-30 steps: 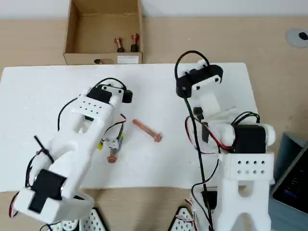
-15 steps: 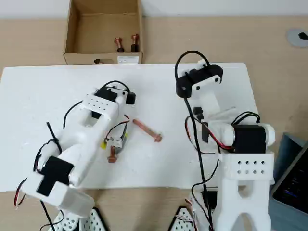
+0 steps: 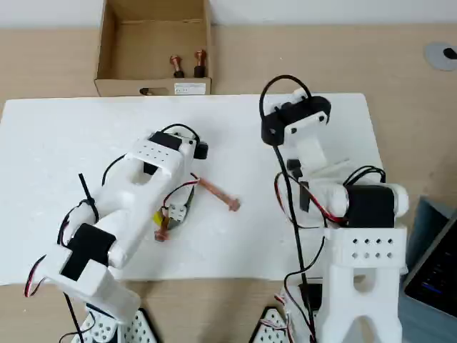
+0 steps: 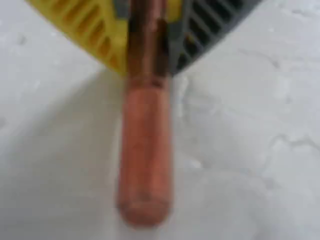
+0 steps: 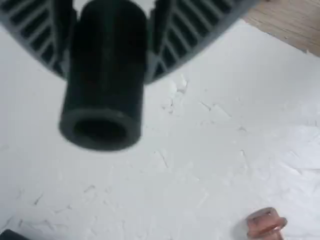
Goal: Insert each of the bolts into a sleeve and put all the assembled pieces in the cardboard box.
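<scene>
My left gripper (image 3: 173, 212) is shut on a copper bolt (image 3: 164, 231) low over the white mat; in the left wrist view the bolt (image 4: 145, 150) sticks out from between the yellow and grey fingers (image 4: 95, 35). A second copper bolt (image 3: 218, 193) lies loose on the mat just to the right, its head (image 5: 265, 222) also visible in the right wrist view. My right gripper (image 5: 107, 30) is shut on a black sleeve (image 5: 102, 75), held above the mat at the right (image 3: 295, 171). The cardboard box (image 3: 153, 88) stands beyond the mat with two assembled pieces (image 3: 187, 64) inside.
The white mat (image 3: 57, 143) covers most of the wooden table. Cables loop around both arms. A dark grey device (image 3: 435, 257) sits at the right edge, and a round grey disc (image 3: 441, 54) lies at the far right corner.
The left arm's body has swung to the right over the mat while its gripper stayed near the same spot with the bolt. The right arm and the loose bolt have not moved.
</scene>
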Robot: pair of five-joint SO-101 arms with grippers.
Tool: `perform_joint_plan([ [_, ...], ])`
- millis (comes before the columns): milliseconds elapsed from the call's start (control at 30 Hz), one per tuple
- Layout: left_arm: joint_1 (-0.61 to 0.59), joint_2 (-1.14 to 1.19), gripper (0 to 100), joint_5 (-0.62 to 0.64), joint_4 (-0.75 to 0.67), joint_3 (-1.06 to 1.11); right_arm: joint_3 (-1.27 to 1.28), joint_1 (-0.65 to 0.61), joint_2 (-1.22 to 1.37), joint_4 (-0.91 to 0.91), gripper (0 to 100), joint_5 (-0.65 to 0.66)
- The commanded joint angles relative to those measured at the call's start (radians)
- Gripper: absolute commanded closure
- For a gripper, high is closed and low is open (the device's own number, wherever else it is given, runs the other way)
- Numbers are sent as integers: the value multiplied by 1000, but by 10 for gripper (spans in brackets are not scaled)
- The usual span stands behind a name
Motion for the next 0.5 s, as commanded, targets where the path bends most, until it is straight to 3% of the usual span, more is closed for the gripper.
perform_joint_plan([
  [0, -11, -8, 996, 0, 52, -46, 1, 15, -25, -20, 988, -6],
  [167, -48, -119, 996, 2, 130, -127, 1, 15, -25, -20, 988, -6],
  [467, -264, -312, 997, 3, 129, -238, 1, 15, -25, -20, 988, -6],
])
